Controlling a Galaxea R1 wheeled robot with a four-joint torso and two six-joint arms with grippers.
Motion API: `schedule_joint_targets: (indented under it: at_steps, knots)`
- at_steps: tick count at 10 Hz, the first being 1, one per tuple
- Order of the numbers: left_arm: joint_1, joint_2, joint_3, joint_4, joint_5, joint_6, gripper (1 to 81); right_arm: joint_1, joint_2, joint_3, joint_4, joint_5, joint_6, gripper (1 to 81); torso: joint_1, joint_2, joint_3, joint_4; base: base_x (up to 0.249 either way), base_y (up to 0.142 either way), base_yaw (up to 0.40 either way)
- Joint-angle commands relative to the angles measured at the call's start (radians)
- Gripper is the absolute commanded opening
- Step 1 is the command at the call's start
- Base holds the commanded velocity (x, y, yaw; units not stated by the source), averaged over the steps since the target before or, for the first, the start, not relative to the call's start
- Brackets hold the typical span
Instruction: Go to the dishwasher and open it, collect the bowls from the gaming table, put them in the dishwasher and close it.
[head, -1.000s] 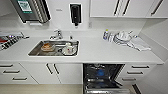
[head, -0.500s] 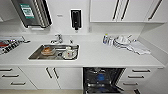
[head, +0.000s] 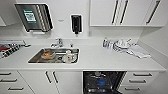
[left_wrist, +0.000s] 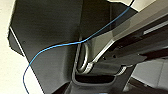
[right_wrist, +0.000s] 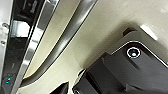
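Note:
The dishwasher (head: 103, 82) stands open under the white counter, its dark inside and wire racks showing. A bright blue bowl (head: 101, 82) sits in the rack. In the right wrist view the dishwasher's steel bar handle (right_wrist: 67, 35) runs close by over pale floor, next to the door's dark edge strip with a small lit dot (right_wrist: 8, 80). The left wrist view has a curved steel bar (left_wrist: 83, 60) close to dark robot parts and a thin blue cable (left_wrist: 50, 48). The gaming table is out of view.
A steel sink (head: 35, 58) in the counter holds an orange dish (head: 48, 54) and white dishes (head: 68, 57). Stacked white dishes (head: 122, 45) and a small bottle (head: 105, 43) stand at the back right. White drawers (head: 140, 78) and cupboard doors flank the dishwasher; wall cabinets (head: 112, 12) hang above.
The whole head picture has shifted: the counter and dishwasher opening sit a little lower, so the camera has moved. Nothing on the counter has moved.

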Motion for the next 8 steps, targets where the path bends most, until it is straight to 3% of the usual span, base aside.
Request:
schedule_joint_targets:
  at_steps: [1,5,8]
  knots:
    - [0.000,0.001,0.006,-0.015,0.050,-0.001,81.1,0.079,-0.006,-0.166,0.180,-0.161,0.005,81.1,0.063,-0.098,0.000,0.000,0.000,0.000,0.000]
    - [-0.004,0.001,0.006,-0.016,0.050,-0.001,81.1,0.077,0.020,-0.350,0.408,-0.235,0.003,81.1,0.154,-0.243,0.001,0.000,0.000,0.000,0.000]
    - [-0.004,-0.002,0.006,-0.016,0.051,-0.001,81.1,0.152,0.021,-0.373,0.528,-0.265,0.002,81.1,0.220,-0.349,0.001,0.000,0.000,0.000,0.000]
